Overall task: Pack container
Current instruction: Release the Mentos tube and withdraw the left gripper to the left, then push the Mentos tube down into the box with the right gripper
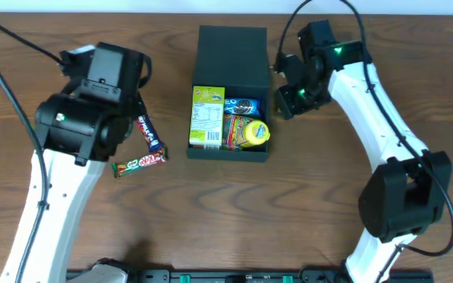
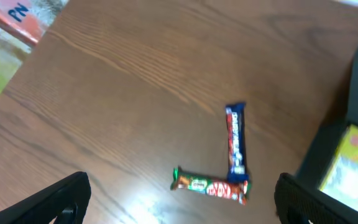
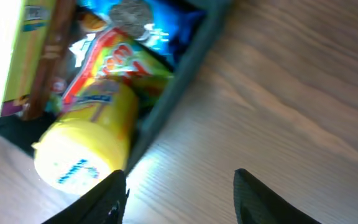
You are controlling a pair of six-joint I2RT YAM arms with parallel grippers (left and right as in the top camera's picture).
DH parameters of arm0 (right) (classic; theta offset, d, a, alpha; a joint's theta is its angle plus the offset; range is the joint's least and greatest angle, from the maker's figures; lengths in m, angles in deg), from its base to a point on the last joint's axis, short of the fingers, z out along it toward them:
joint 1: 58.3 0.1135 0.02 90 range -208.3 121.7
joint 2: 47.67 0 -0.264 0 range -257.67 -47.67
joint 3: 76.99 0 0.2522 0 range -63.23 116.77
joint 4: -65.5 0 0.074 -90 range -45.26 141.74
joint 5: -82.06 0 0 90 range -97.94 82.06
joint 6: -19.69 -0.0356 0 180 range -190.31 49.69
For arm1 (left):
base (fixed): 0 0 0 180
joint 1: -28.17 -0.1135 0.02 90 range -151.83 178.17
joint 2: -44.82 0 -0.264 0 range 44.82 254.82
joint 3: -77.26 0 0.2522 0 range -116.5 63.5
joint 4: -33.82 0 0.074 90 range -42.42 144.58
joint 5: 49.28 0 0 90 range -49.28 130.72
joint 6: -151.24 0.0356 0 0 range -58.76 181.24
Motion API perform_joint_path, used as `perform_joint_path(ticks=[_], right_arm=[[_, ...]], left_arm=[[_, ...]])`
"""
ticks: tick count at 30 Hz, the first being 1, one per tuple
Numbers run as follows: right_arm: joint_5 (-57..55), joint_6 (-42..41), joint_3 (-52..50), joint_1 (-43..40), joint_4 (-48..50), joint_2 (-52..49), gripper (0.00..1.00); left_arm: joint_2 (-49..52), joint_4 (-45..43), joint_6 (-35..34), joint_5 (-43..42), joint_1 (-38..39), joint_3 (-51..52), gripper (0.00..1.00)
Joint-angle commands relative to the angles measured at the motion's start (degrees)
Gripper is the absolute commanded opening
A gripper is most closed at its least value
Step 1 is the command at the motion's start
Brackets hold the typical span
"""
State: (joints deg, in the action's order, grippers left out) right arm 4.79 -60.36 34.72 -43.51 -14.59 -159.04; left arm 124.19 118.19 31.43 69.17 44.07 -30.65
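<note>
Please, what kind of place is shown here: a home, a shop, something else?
Most likely a robotics lab or test bench, not a home: two white robot arms stand at a wooden table, and a container of snack packets lies open with two snack bars beside it.

white arm links [image 1: 49, 196], black joint housings [image 1: 399, 200], black cables [image 1: 18, 37] (small green lights [image 1: 337, 52] glow).

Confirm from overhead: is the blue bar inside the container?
No, the blue bar lies on the table, left of the container, outside it.
</note>
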Motion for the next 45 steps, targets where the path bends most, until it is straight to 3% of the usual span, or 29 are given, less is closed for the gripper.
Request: perform_joint_path(ticks=[1, 5, 9, 34, 39, 45], right_arm=[[0.8, 1.1, -0.2, 3.7, -0.4, -0.3, 0.57], [-1.2, 1.5, -0.2, 7.5, -0.7, -0.3, 0.61], [-6.0, 1.5, -0.3, 10.7, -1.1, -0.3, 0.70], [-7.8, 0.9, -7.8, 12.7, 3.4, -0.3, 0.79], [-7.9, 0.9, -7.9, 13.8, 4.8, -0.3, 0.77], [-7.8, 0.9, -7.9, 14.0, 6.0, -0.3, 0.58]], left_arm=[[-0.1, -1.4, -0.5, 0.0, -2.5, 0.3, 0.95], [0.9, -3.3, -0.5, 0.0, -4.3, 0.3, 0.95], [1.8, -4.9, -0.5, 0.0, -4.4, 0.3, 0.95], [3.0, -9.4, -0.4, 0.0, -4.4, 0.3, 0.95], [3.0, -9.4, -0.4, 0.0, -4.4, 0.3, 0.95], [3.0, -9.4, -0.4, 0.0, -4.4, 0.3, 0.96]])
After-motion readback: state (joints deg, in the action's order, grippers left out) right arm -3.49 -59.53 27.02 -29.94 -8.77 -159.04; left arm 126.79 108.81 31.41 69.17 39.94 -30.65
